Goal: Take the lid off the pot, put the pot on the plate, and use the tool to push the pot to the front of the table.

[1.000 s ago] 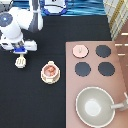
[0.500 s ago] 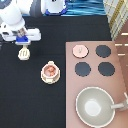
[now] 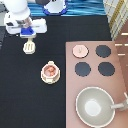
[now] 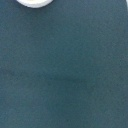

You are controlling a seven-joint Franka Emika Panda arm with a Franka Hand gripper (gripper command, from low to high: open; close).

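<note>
My gripper (image 3: pixel 28 38) hangs over the black table (image 3: pixel 30 95) at the exterior view's upper left, shut on the handle of the cream spatula tool (image 3: pixel 29 48), whose slotted blade points down the view. The pink-tan pot (image 3: pixel 50 71), with reddish balls inside, sits uncovered on the cream plate (image 3: pixel 49 80), below and to the right of the tool. On the stove's upper-left burner lies the pinkish lid (image 3: pixel 79 50). The wrist view shows bare table (image 4: pixel 64 75) and a pale rounded edge (image 4: pixel 34 3); I cannot tell what that edge belongs to.
The brownish-pink stove block (image 3: pixel 95 60) fills the exterior view's right side, with three black burners (image 3: pixel 103 50) showing. A large grey-beige sink basin with a tap sits at its lower end.
The gripper and the spatula have moved together up the exterior view and to the right. Pot, plate and lid have stayed where they were.
</note>
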